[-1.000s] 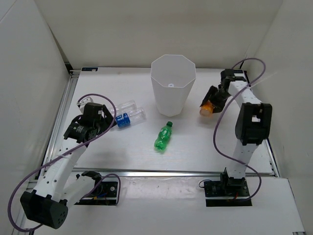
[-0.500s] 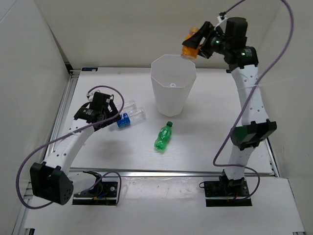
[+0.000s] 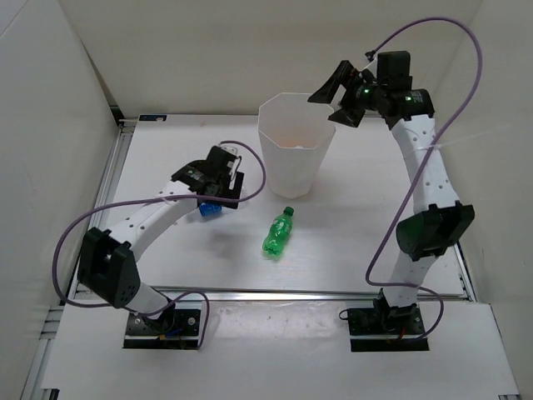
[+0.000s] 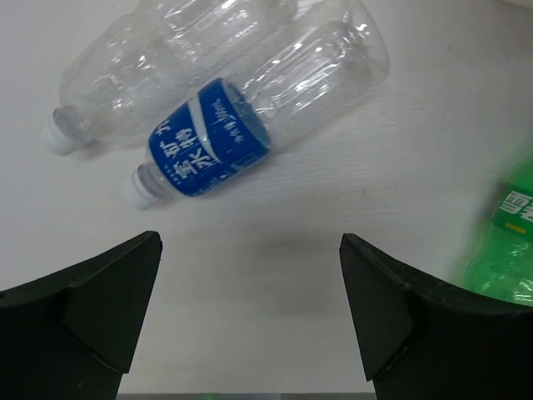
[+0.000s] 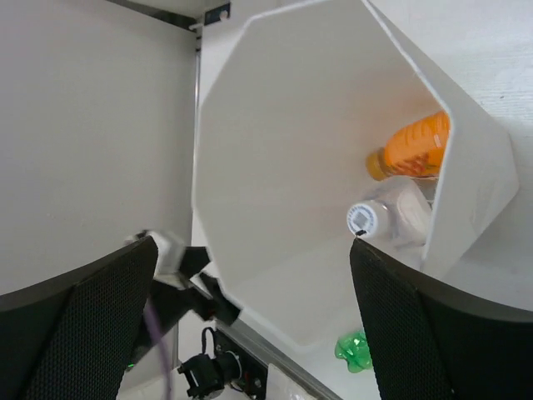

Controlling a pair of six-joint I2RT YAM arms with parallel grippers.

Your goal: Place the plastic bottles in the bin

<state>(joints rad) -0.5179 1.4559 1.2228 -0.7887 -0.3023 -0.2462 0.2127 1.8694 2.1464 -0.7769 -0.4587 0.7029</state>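
My right fingers (image 5: 83, 325) hang released above the bin (image 3: 291, 167), orange bottle (image 5: 414, 147) inside; my left fingers (image 4: 83, 308), released, above 2 clear bottles (image 4: 316, 58)

I log these items on my monitors:
- One white table (image 3: 333, 250), matte top.
- Three white panel walls: back wall (image 3: 250, 50), left wall (image 3: 42, 125), right wall (image 3: 500, 100).
- Left rail (image 3: 104, 196), metal, along the table's edge.
- Near rail (image 3: 275, 292), metal.
- Black bracket (image 3: 152, 117), far-left corner.

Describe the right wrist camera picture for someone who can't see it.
A white bin seen from above its rim holds an orange bottle and a clear bottle. Open black jaws frame the bottom corners; a green bottle lies outside.
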